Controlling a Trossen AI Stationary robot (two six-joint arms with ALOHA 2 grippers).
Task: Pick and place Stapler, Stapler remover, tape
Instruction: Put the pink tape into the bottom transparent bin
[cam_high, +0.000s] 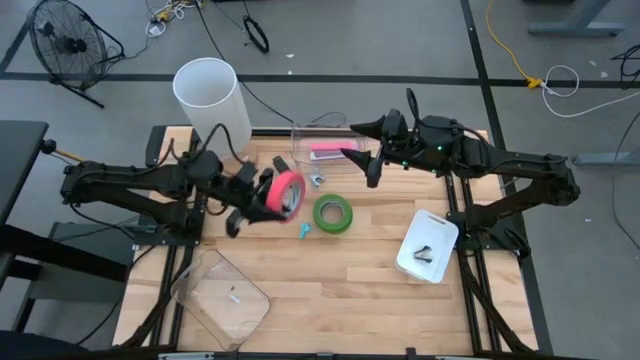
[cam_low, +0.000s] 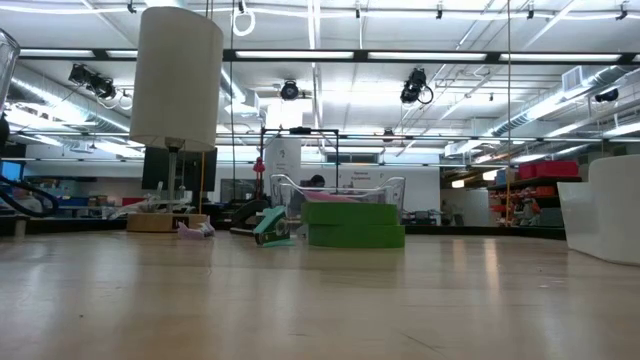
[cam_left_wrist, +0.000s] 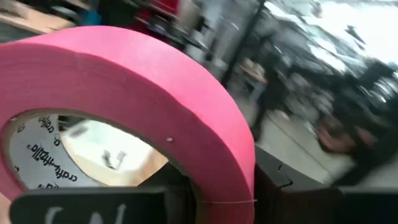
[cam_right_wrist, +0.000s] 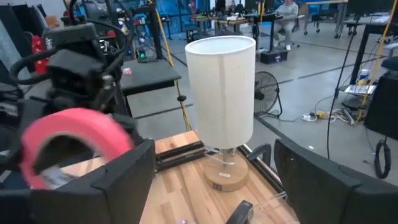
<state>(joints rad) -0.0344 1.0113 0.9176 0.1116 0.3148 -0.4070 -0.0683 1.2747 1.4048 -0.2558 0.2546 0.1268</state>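
Pink tape (cam_high: 288, 192) stands on edge in left claw (cam_high: 268, 196).

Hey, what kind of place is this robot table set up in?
Probably a robotics lab or workshop: open ceiling with pipes and strip lights, a floor fan, cables on the concrete floor, and a person at a desk in the background.

Your left arm (cam_high: 130, 185), right arm (cam_high: 500, 165): dark, jointed, black cabling along links. Right gripper (cam_high: 365, 150): two black pointed fingers; green indicator light behind.
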